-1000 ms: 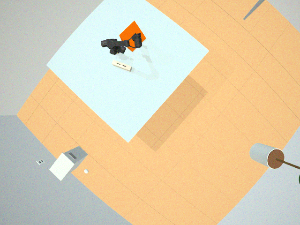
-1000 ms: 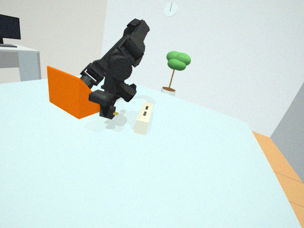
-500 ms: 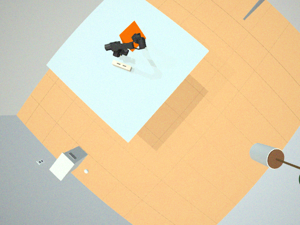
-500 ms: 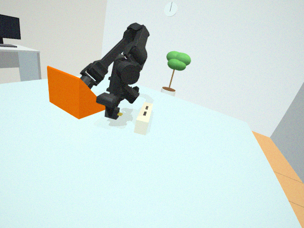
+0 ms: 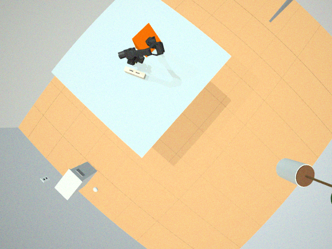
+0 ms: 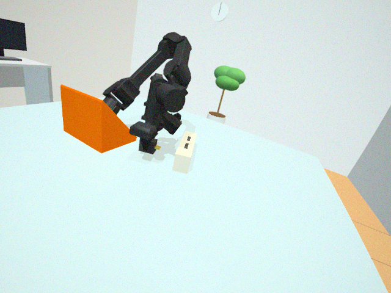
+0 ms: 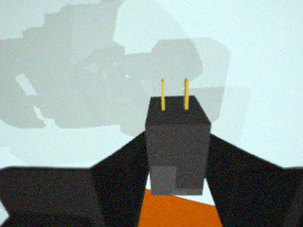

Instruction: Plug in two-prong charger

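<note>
The cream power strip (image 5: pixel 141 74) (image 6: pixel 182 162) lies on the table with two dark outlets on its upper face. My gripper (image 6: pixel 147 144) (image 7: pixel 173 134) is shut on the dark charger (image 7: pixel 178 147), one finger on each side of its body. Its two gold prongs (image 6: pixel 157 147) (image 7: pixel 174 95) stick out away from the palm. In the exterior view they point sideways, toward the strip. The charger is held low beside the strip, between it and the orange block, and apart from the strip. In the top view the arm hides the charger.
An orange wedge-shaped block (image 5: pixel 144 33) (image 6: pixel 82 121) stands behind the gripper, close to the arm; its edge also shows at the bottom of the wrist view (image 7: pixel 177 213). The pale table (image 5: pixel 120 107) (image 6: pixel 126 220) carries the arm's shadows around the strip.
</note>
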Robot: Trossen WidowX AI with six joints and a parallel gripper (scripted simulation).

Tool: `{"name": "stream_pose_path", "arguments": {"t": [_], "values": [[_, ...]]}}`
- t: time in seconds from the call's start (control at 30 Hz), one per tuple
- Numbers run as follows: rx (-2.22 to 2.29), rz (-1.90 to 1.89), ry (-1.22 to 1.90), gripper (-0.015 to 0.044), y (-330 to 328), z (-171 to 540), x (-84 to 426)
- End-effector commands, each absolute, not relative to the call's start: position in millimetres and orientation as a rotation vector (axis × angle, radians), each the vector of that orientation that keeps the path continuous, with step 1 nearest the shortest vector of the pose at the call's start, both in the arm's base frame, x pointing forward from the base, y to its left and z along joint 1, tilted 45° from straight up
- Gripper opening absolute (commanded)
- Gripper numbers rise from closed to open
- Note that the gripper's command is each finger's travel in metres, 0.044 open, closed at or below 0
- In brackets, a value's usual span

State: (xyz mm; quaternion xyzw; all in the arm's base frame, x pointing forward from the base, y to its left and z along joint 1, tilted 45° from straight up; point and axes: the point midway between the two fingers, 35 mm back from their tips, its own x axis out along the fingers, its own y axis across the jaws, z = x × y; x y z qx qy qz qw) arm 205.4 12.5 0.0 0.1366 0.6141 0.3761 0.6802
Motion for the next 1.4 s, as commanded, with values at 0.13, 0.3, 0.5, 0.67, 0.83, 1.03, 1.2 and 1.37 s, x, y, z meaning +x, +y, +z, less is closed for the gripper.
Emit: {"name": "stream_pose_path", "arguments": {"t": [0.13, 0.3, 0.5, 0.67, 0.83, 1.03, 1.2, 1.37], "values": [[0.305, 0.844, 1.372, 0.0, 17.7, 5.1, 218.8], [0.304, 0.846, 1.371, 0.0, 21.1, 8.0, 226.1], [0.304, 0.848, 1.369, 0.0, 25.8, 11.6, 234.8], [0.304, 0.851, 1.368, 0.0, 30.1, 14.7, 241.9], [0.304, 0.852, 1.367, 0.0, 32.2, 16.2, 245.3], [0.304, 0.852, 1.367, 0.0, 32.2, 16.2, 245.3], [0.304, 0.852, 1.367, 0.0, 32.4, 16.3, 245.6], [0.304, 0.852, 1.367, 0.0, 32.8, 16.8, 246.7]]}}
